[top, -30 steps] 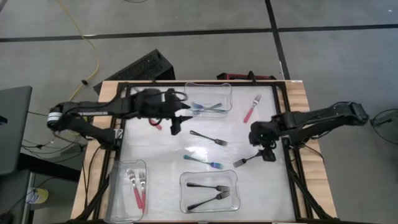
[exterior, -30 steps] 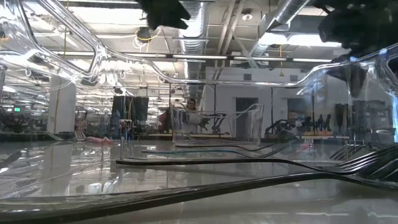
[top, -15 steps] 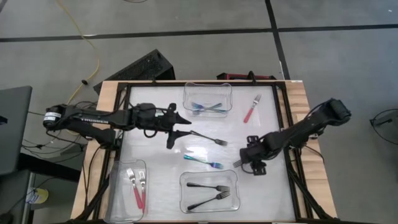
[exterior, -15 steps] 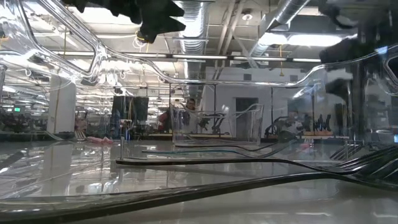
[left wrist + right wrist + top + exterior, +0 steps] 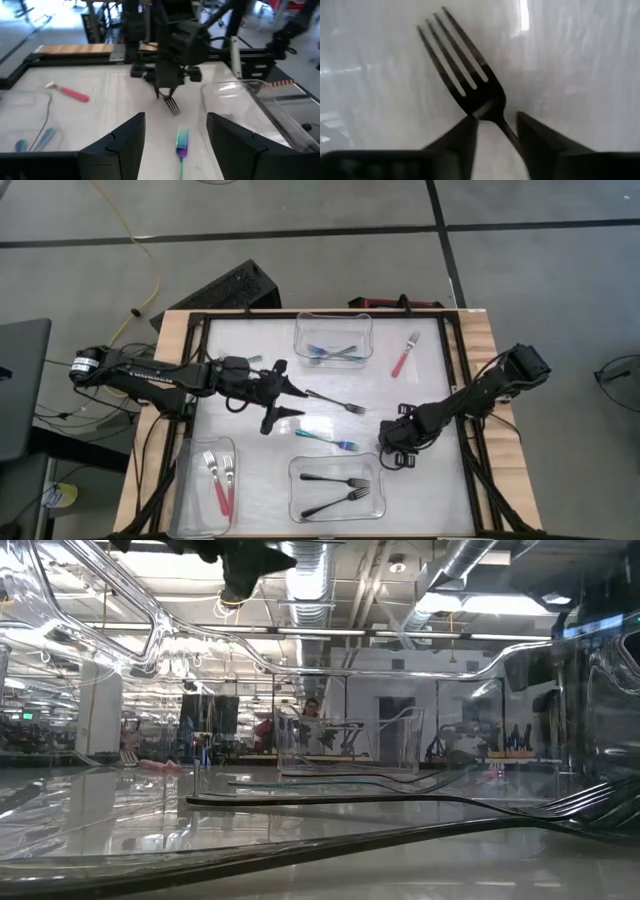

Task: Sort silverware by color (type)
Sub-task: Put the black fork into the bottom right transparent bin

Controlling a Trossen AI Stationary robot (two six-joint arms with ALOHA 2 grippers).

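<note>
With three bins partly filled, the right gripper is closing around a black fork at five o'clock, the left gripper, spread, is hovering centrally, and several more forks are waiting loose.

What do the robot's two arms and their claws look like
Both arms are dark, nearly black, built of slim jointed segments. The left arm carries white lettering along one link and a pale ring at its base joint. The right arm looks plain black. Each claw has two dark, wedge-shaped fingers.

white table, clear bins, scattered forks
</note>
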